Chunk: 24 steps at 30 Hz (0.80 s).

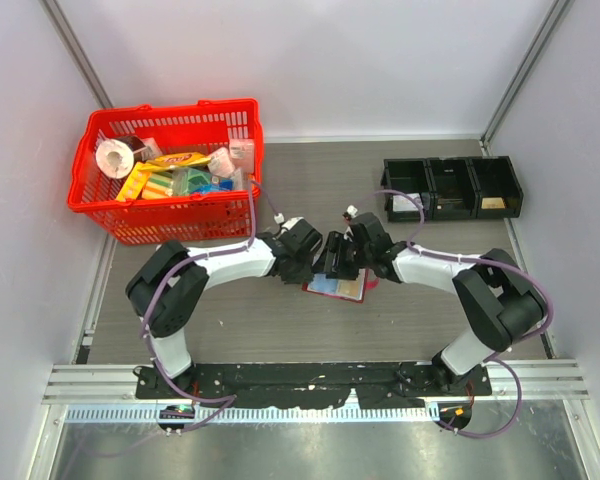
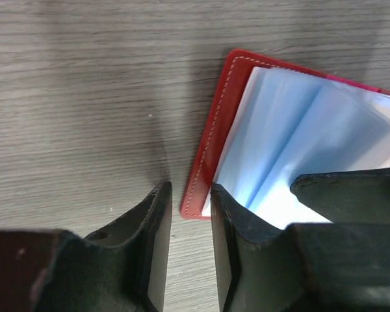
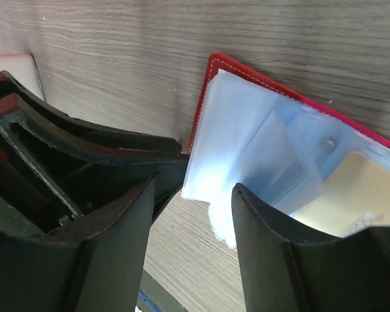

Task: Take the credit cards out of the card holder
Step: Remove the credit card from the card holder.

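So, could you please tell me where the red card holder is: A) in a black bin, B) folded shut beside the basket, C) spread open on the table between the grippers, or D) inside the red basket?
C: the card holder lies open on the table, pale blue pockets showing, between the left gripper and the right gripper.

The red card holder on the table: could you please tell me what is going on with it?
Both arms meet over the card holder, which lies open on the table. The left gripper has its jaws apart, straddling the holder's red edge. The right gripper, jaws also apart, has the loose pale blue sleeves between them. A tan card sits in its pocket, not yet pulled out.
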Each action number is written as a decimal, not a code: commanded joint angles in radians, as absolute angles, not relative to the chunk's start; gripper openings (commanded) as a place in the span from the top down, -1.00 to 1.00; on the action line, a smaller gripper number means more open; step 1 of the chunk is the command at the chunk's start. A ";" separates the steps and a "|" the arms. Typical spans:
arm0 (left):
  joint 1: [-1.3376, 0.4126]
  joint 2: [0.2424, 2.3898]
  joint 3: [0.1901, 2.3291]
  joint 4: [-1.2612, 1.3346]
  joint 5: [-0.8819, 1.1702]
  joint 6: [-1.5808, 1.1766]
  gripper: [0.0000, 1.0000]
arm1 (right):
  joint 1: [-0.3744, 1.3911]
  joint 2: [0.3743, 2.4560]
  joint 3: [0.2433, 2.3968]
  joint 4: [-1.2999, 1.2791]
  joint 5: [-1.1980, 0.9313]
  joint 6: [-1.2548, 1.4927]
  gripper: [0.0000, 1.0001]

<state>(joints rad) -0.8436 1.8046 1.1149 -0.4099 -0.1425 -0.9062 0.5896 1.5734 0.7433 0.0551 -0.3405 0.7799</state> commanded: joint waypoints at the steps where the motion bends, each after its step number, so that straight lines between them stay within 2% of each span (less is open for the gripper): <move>1: -0.844 1.760 1.078 -0.370 -0.135 -0.923 0.28 | 0.629 1.574 0.845 0.088 -0.391 0.753 -0.13; 8: -0.819 1.695 1.028 -0.383 -0.175 -0.949 -0.07 | 0.627 1.490 0.899 -0.092 -0.298 0.654 -0.18; 13: -0.815 1.641 1.017 -0.396 -0.196 -0.943 -0.23 | 0.597 1.419 0.877 -0.170 -0.218 0.609 -0.20; 20: -0.813 1.608 1.035 -0.422 -0.210 -0.930 -0.34 | 0.572 1.332 0.838 -0.149 -0.212 0.591 -0.23; 24: -0.813 1.598 1.063 -0.440 -0.215 -0.905 -0.39 | 0.555 1.290 0.824 -0.178 -0.132 0.591 -0.25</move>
<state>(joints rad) -0.8177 1.6382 1.0180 -0.4244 -0.1841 -0.9310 0.5713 1.3499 0.8364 -0.1638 -0.2176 0.6174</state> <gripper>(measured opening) 0.682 0.624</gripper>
